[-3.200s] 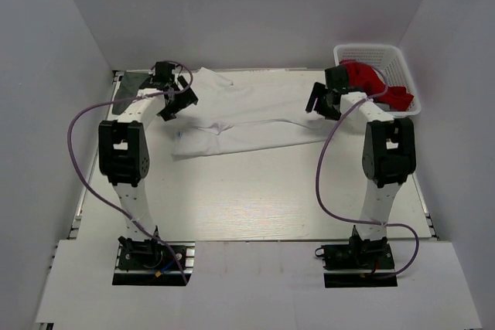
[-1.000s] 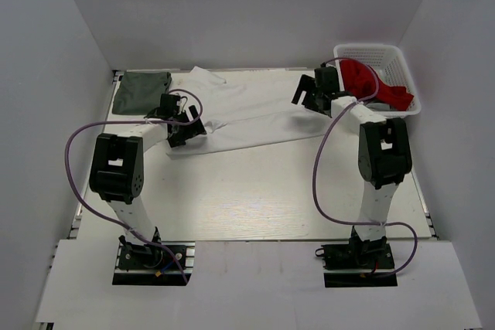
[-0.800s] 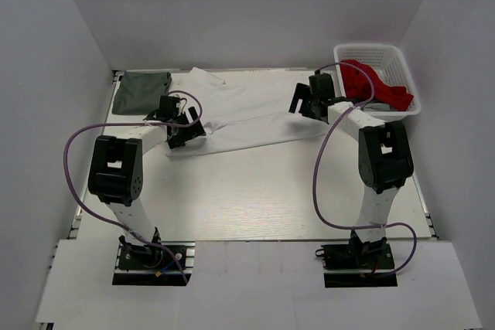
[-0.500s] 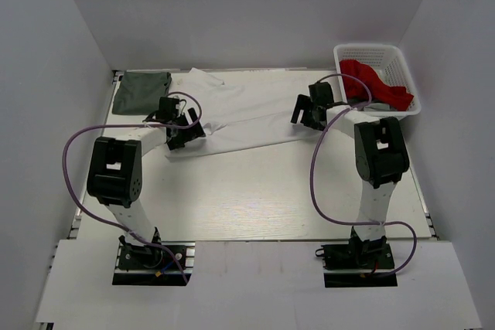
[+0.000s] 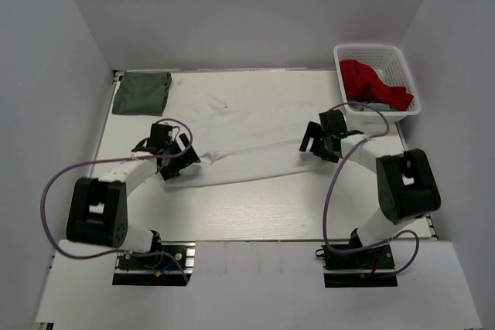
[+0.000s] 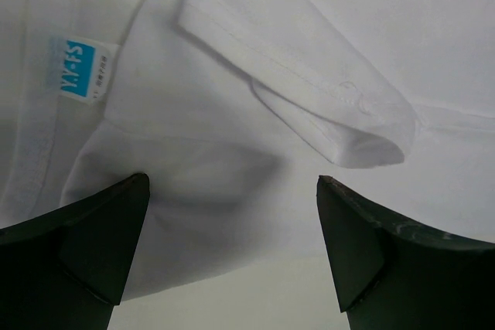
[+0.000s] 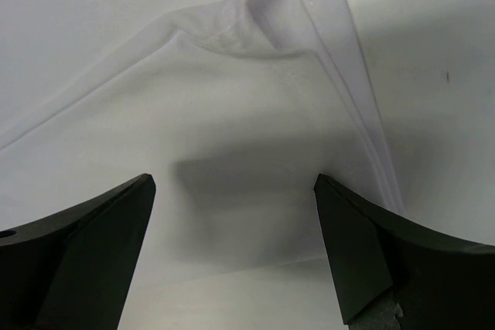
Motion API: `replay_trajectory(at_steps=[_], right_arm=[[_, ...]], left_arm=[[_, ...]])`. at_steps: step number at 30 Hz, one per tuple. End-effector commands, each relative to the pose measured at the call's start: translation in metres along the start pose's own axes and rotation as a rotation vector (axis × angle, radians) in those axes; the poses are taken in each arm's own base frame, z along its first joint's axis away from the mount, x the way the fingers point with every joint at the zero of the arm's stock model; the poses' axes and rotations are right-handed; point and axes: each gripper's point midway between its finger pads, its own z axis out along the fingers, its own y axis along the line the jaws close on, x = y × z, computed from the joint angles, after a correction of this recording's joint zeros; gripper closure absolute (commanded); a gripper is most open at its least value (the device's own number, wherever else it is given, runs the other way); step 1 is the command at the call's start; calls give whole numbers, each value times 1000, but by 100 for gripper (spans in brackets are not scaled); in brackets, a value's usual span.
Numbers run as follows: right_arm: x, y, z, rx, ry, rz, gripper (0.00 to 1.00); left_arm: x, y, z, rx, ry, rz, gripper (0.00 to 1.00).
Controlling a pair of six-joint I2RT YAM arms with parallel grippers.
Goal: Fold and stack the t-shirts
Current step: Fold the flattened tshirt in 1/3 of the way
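Note:
A white t-shirt [image 5: 240, 129] lies spread across the middle of the table, partly folded. My left gripper [image 5: 175, 166] is open over the shirt's near left corner; the left wrist view shows the shirt [image 6: 255, 113], a folded sleeve [image 6: 340, 113] and a blue label [image 6: 77, 67] beyond my left finger. My right gripper [image 5: 315, 141] is open over the shirt's near right corner, where the hem [image 7: 363, 129] shows between the fingers [image 7: 371, 245]. A folded grey-green t-shirt [image 5: 141, 93] lies at the far left corner.
A white basket [image 5: 377, 56] at the far right holds a red garment [image 5: 370, 81] over something grey. White walls enclose the table on three sides. Purple cables loop from both arms.
Both arms have pulled toward the near side, dragging the shirt's near edge with them. The shirt now lies wider and closer to me. Both grippers now sit lower over its near corners.

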Motion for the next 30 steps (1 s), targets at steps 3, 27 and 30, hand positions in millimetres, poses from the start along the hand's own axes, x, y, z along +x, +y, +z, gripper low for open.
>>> replay_trajectory(at_steps=[3, 27, 30], right_arm=[[66, -19, -36, -36, 138, -53, 10], [24, 31, -80, -281, -34, -154, 10], [25, 25, -78, -249, -22, -155, 10]], left_arm=[[44, 33, -41, -82, -7, -101, 0], [46, -99, -23, 192, 61, 223, 0], [38, -103, -9, 141, 50, 231, 0]])
